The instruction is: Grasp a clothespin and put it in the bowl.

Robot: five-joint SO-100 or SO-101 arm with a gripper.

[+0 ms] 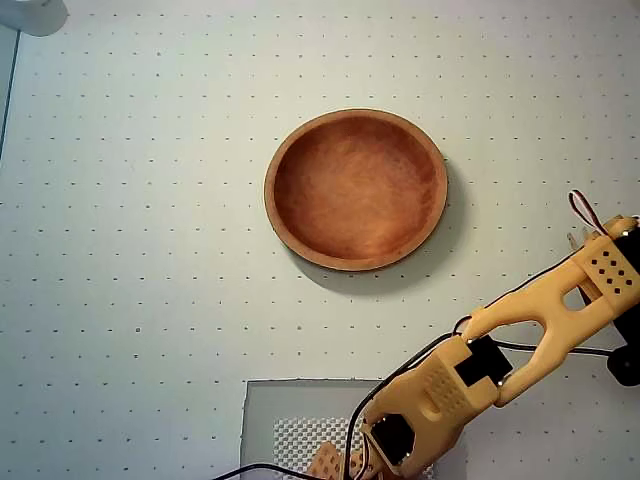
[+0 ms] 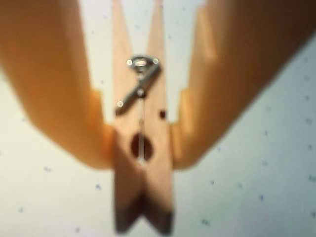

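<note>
In the wrist view the light-tan wooden clothespin [image 2: 153,131] with its metal spring [image 2: 139,81] sits between my two orange fingers [image 2: 64,98], which press on both its sides. My gripper [image 2: 143,160] is shut on it over the white dotted surface. In the overhead view the gripper [image 1: 335,468] is at the right edge, partly cut off, over the white dotted surface. The clothespin is not clear in that view. The reddish-brown wooden bowl [image 1: 290,225] stands empty at the middle, well to the left of the gripper in that view.
The orange arm [image 1: 540,335] reaches from the bottom middle to the right edge, with black cables along it. A white dotted mat [image 1: 130,250] covers the table. A pale round object [image 1: 30,15] sits in the top left corner.
</note>
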